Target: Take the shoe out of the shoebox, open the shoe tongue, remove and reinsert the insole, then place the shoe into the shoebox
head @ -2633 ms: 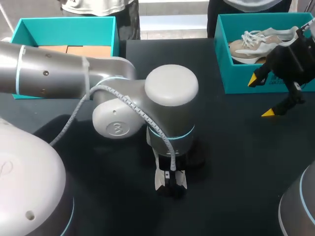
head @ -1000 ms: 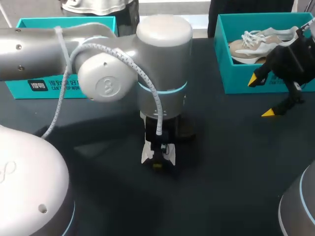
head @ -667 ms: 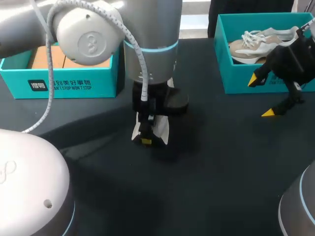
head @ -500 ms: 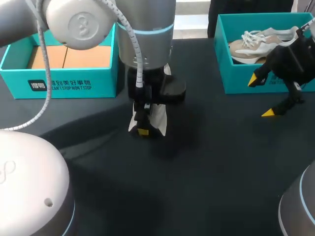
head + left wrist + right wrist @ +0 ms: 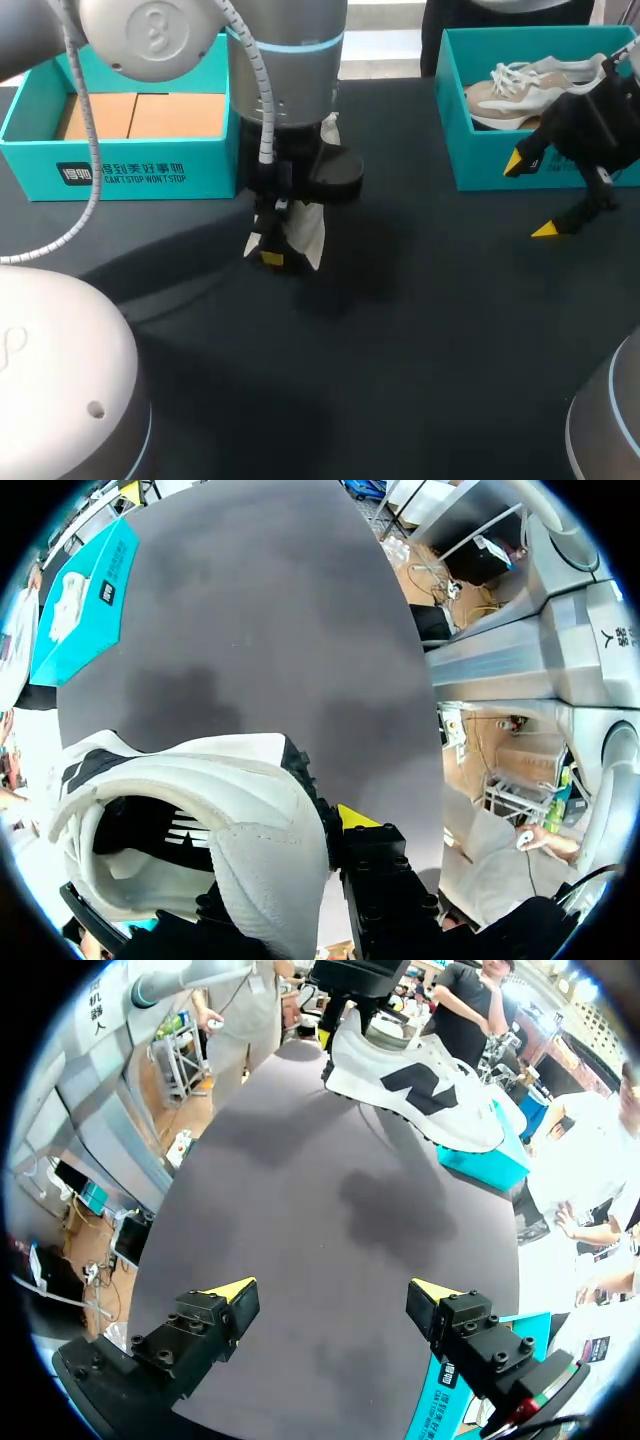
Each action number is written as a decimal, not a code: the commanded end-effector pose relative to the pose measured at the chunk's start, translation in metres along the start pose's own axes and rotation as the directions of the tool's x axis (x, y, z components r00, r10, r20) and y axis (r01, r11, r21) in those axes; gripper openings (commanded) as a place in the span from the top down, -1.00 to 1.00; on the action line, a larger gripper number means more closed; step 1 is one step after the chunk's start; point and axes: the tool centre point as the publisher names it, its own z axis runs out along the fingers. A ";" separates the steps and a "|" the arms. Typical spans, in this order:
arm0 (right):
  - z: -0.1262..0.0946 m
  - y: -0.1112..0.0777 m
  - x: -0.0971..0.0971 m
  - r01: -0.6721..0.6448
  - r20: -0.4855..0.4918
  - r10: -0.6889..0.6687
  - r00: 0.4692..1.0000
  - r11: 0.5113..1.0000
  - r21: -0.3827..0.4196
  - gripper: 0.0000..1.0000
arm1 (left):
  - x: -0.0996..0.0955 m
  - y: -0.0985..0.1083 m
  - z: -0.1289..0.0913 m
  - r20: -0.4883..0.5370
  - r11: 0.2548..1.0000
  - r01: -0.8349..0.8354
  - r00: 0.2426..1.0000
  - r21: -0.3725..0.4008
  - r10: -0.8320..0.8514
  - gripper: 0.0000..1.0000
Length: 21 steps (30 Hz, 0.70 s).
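A white shoe (image 5: pixel 308 232) with black trim hangs sole-down above the black table, my left gripper (image 5: pixel 272 255) shut on its heel collar. In the left wrist view the shoe (image 5: pixel 230 780) fills the space by the gripper (image 5: pixel 335 830), one yellow tip outside the collar and the other hidden inside. The right wrist view shows the same shoe (image 5: pixel 420 1085) side-on in the air, far ahead of my right gripper (image 5: pixel 330 1290). That gripper (image 5: pixel 530 196) stands open and empty in front of the right shoebox (image 5: pixel 490 165).
A teal shoebox (image 5: pixel 120 175) with a cardboard liner stands at the back left, just beyond the held shoe. The right shoebox holds a beige shoe (image 5: pixel 520 85) with white laces. The black table (image 5: pixel 420 330) spreads between the two arms.
My left arm has carried the shoe away from the table's middle, back and to the left, toward the left shoebox. The right arm has not moved.
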 end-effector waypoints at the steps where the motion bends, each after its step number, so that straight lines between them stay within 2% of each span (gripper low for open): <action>1: 0.001 0.000 -0.002 0.000 -0.005 0.000 1.000 1.000 0.002 -1.00 | -0.002 0.033 -0.010 0.022 0.999 -0.031 0.999 0.011 0.031 1.00; 3: 0.001 0.000 -0.002 0.000 -0.005 0.000 1.000 1.000 0.002 -1.00 | -0.009 0.050 -0.012 -0.003 0.999 -0.050 0.999 0.005 0.050 1.00; 9: 0.001 0.000 -0.002 0.000 -0.005 0.000 1.000 1.000 0.002 -1.00 | -0.028 0.107 -0.017 0.033 0.999 -0.053 0.998 -0.012 0.054 1.00; 15: 0.001 0.000 -0.002 0.000 -0.005 0.000 1.000 1.000 0.002 -1.00 | -0.059 0.178 -0.008 0.039 0.994 -0.104 0.994 -0.044 0.105 1.00; 21: 0.001 0.000 -0.002 0.000 -0.005 0.000 1.000 1.000 0.002 -1.00 | -0.093 0.259 -0.013 0.022 0.994 -0.109 0.994 -0.014 0.109 1.00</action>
